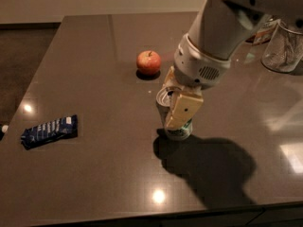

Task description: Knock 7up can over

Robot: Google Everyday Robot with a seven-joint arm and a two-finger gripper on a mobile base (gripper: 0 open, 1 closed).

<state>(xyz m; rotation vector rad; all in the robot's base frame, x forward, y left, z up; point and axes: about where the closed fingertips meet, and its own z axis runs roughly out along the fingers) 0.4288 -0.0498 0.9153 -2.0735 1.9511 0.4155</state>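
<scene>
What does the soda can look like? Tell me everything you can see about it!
The 7up can is small and made of shiny silver metal, with a round pull-tab top and green print near its bottom. It leans to the left in the gripper, nearer the camera than the apple. The gripper is clamped around it: one cream finger covers most of its front, the other sits behind it.
</scene>
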